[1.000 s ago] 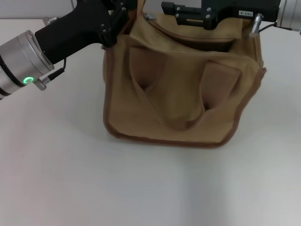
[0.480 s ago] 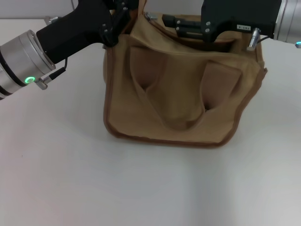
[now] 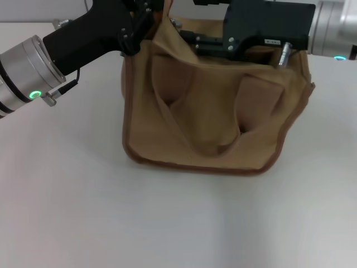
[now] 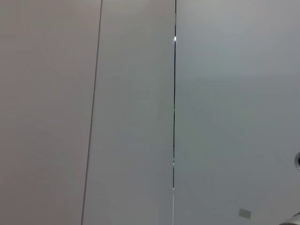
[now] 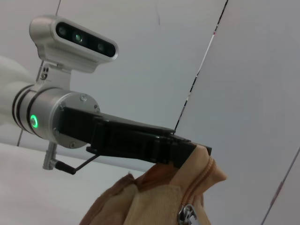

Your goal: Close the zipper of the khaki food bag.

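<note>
Khaki food bag [image 3: 212, 123] stands upright on the white desk [image 3: 111, 212], roughly central, its near face toward the head camera with one wide loop handle [image 3: 215, 120] lying flat against it. Brown piping runs round the lower edge.

Behind that, the top opening. The zipper [image 3: 187, 34] runs along the top length; the stretch seen in the head view looks still parted, a dark gap showing under the right arm. The silver pull [image 5: 186, 214] shows in the right wrist view, sitting close to the bag's left-end corner, so most of the run seems undone.

Left hand [image 3: 146, 12] is at the far left top corner of the bag. In the right wrist view its black fingers [image 5: 187, 146] are together, clamped on the peaked end of the khaki fabric, holding that corner up and taut.

Right hand [image 3: 192, 38] is low over the top opening, reaching toward the left end where the pull sits. Its fingers are apart.

Left wrist view shows only a blank wall panel.

Judgement: step in hand is the approach to the pull, with the bag end anchored. Next move calls for the right hand to pinch the small pull squarely, then draw it along the tape away from the left hand, which should keep the corner tensioned so the tape does not bunch.
</note>
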Controlling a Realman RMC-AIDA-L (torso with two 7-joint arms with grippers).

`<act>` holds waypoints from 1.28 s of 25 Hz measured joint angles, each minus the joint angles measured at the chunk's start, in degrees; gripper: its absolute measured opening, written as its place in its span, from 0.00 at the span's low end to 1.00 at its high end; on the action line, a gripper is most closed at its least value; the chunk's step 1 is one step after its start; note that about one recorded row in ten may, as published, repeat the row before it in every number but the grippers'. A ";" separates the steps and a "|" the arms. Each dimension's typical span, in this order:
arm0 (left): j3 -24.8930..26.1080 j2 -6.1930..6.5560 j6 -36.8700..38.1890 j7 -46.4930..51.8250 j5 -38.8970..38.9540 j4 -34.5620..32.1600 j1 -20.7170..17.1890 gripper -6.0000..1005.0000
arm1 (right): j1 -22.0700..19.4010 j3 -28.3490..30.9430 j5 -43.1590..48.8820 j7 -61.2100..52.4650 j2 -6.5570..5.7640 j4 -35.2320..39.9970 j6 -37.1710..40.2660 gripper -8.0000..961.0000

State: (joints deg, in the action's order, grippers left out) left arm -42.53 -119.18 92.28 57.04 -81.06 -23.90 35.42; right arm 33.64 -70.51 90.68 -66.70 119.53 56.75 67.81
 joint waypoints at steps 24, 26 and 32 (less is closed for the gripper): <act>-0.10 -0.01 0.58 -0.41 0.02 0.09 -0.02 0.12 | 0.60 -9.72 -0.36 1.42 0.10 2.51 -8.34 0.64; -0.10 0.00 0.61 -0.42 0.03 0.09 0.02 0.12 | 0.23 -9.47 -0.66 1.47 0.10 2.49 -8.17 0.61; -0.09 0.00 0.80 -0.43 0.24 0.17 -0.15 0.13 | -2.84 -9.26 -8.31 6.96 -0.14 2.51 -6.21 0.47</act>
State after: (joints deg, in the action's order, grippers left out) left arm -42.62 -119.18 93.08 56.60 -80.82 -23.73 35.26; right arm 30.80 -79.78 82.37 -59.74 119.39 59.26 61.61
